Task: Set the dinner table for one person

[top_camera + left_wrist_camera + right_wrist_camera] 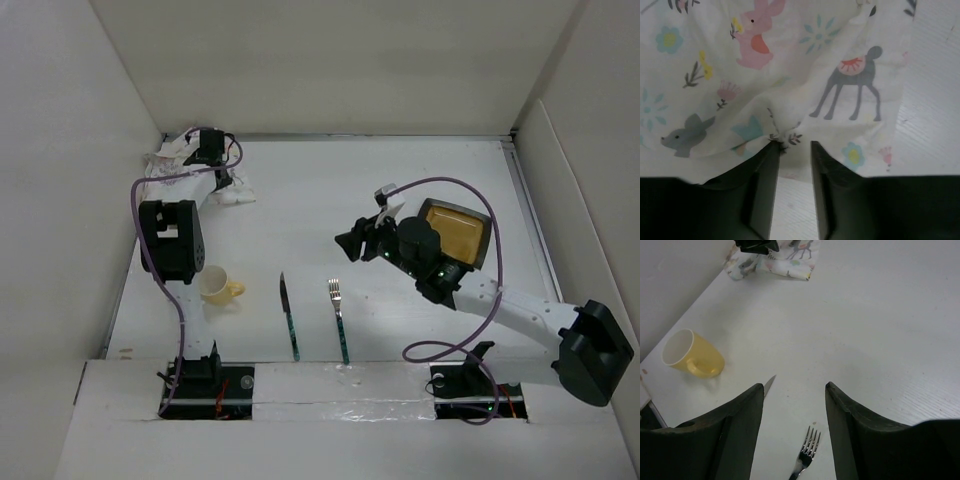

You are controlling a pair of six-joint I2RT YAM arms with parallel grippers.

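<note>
Largest first: the dinner table (400, 190). Spreads plain and white across the top view, walled by white panels (330, 60) at the far side, left and right.

Then the left arm (170, 240). Reaches to the far-left corner of the tabletop. Ends in the left gripper (794, 149), nearly closed, still closing over a gathered fold of the placemat (790, 65).

Then the right arm (500, 305). Stretches from the near right toward mid-table. Carries the right gripper (794, 390) above the bare top, partly open, holding nothing.

The placemat. Sits crumpled in that far-left corner, right under the left gripper. Carries printed pictures on white cloth: a pink rabbit, a grey camel with a red saddle, a grey mouse-like animal and small flowers.

The plate (470, 235). Amber with a dark rim and rounded corners. Rests on the right half of the table, partly hidden behind the right arm.

The mug (218, 287). Yellow outside, white inside. Stands just beside the left arm, handle toward the knife.

Smallest: the knife (290, 320) and the fork (339, 318). Lie side by side but apart, close to the near edge, dark teal handles nearest the arms' bases, fork to the right. Show in the right wrist view too, tines low between the open fingers, blade tip beside one of them.
</note>
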